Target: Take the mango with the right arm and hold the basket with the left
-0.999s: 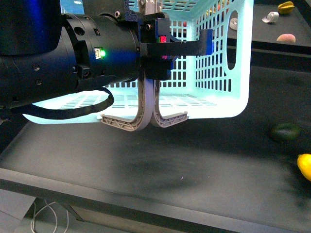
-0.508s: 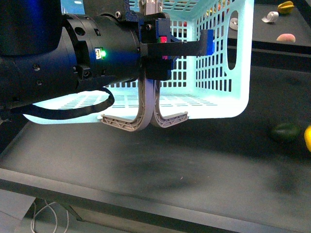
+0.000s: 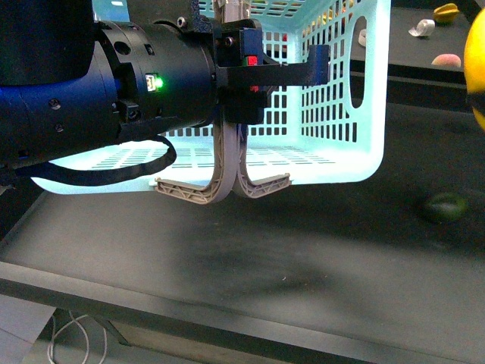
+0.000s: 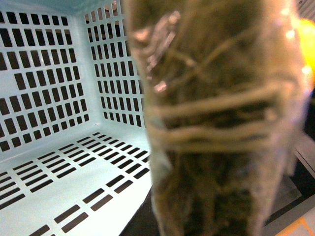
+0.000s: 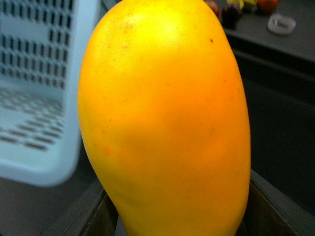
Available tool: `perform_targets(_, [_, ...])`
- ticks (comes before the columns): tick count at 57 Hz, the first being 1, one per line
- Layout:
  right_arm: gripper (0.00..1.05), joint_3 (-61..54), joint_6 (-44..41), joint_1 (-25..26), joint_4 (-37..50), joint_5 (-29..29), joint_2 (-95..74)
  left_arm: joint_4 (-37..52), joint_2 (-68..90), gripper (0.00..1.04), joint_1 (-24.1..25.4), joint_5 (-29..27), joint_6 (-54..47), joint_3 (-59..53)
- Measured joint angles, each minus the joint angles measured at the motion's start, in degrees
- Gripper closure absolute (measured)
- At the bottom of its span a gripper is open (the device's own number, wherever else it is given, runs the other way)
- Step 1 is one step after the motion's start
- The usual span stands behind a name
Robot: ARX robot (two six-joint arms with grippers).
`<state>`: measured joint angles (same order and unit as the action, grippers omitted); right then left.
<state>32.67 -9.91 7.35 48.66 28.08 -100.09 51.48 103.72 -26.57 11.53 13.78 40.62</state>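
left gripper (image 3: 241, 72): clamped on both handles (image 3: 227, 163) of basket (image 3: 341, 114) | right gripper (image 5: 172, 221): seems closed around mango (image 5: 165, 123), fingers mostly hidden | mango: in the air, right of basket, higher than green fruit (image 3: 445, 206)

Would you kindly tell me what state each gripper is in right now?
Left gripper: closed on the grey-brown curved handles of the pale turquoise plastic basket.
Right gripper: closed around the bright yellow oval mango.

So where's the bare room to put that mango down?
Inside the basket nothing shows. The dark table between the basket's handles and its near edge is bare, left of the green fruit. The far shelf behind the mango holds scattered items.
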Motion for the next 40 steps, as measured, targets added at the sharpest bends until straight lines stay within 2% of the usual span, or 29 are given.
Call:
perform_targets(7, [0.46,-0.26,7.21,-7.37,1.99,-3.19,4.24,0.00,0.00,1.01,0.04,0.02,0.00,0.00])
perform_targets(17, [0.46,1.79,13.03,-16.92,5.11,-8.52,-0.52,0.00,0.00,1.01,0.04,0.09,0.02,0.00])
perform_targets(27, [0.46,6.14,15.06,-20.39,5.77,-12.31,-5.73,0.00,0.00,1.01,0.04,0.07,0.00,0.00])
perform_targets(40, [0.46,13.49,16.79,-22.51,5.70,-16.48,-13.35,0.00,0.00,1.01,0.11,0.00,0.00,0.00])
